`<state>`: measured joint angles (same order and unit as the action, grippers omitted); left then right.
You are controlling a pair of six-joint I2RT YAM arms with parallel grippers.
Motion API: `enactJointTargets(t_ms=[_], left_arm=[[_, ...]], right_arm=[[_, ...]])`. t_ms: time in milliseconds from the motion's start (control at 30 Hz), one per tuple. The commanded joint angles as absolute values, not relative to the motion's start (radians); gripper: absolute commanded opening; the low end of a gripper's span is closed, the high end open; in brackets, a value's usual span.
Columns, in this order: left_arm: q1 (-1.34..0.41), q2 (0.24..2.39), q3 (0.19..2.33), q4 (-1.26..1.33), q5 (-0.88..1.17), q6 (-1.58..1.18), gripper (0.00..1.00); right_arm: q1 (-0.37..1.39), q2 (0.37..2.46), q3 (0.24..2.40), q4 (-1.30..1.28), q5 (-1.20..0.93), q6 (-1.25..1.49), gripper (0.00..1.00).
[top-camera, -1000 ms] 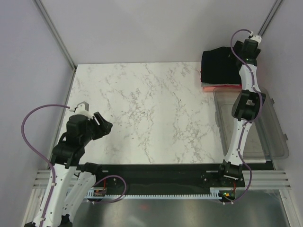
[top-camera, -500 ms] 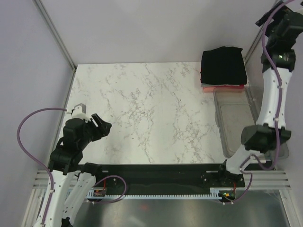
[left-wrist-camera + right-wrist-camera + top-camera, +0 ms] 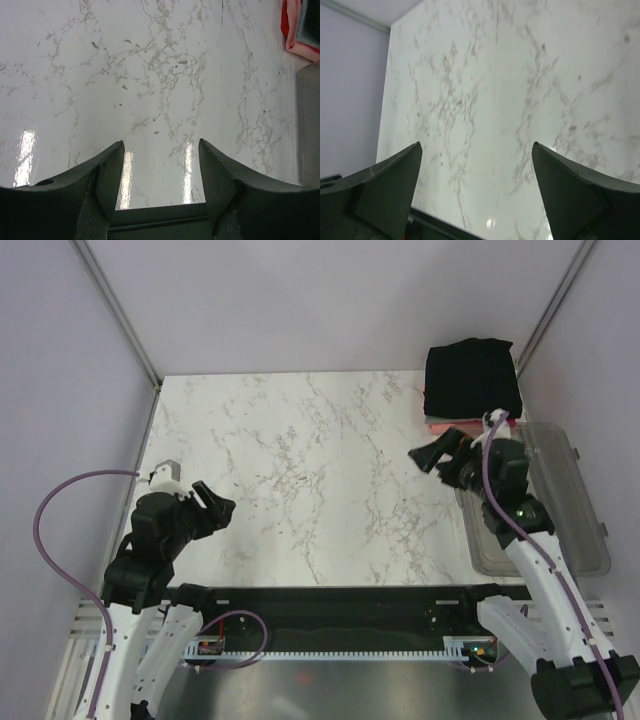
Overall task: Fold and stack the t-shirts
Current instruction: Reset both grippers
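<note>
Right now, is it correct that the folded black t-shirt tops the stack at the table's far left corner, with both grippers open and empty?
Not quite: the top external view shows the black t-shirt topping the stack at the far right corner, not the left. The left gripper and right gripper are indeed open and empty.

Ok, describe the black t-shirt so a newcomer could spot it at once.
Start from the white marble table and go to its far right corner, just beyond the clear bin. The black t-shirt lies there folded into a dark square. It is the only black cloth, and it sits on top of a red-pink tee whose edge shows beneath it.
</note>
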<state>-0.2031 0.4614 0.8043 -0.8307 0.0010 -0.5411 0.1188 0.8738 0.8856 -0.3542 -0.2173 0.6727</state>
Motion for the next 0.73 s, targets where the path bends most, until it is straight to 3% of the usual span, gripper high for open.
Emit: enactJointTargets(t_ms=[0, 167, 700], left_arm=[[-0.198, 0.451, 0.802, -0.807, -0.005, -0.552, 0.68], [-0.198, 0.446, 0.801, -0.804, -0.005, -0.552, 0.68], [-0.198, 0.469, 0.801, -0.807, -0.009, -0.554, 0.68]], right_arm=[[0.253, 0.717, 0.763, -0.298, -0.178, 0.775, 0.98], [0.33, 0.721, 0.775, -0.406, -0.104, 0.738, 0.98], [0.339, 0.698, 0.753, -0.416, -0.078, 0.663, 0.98]])
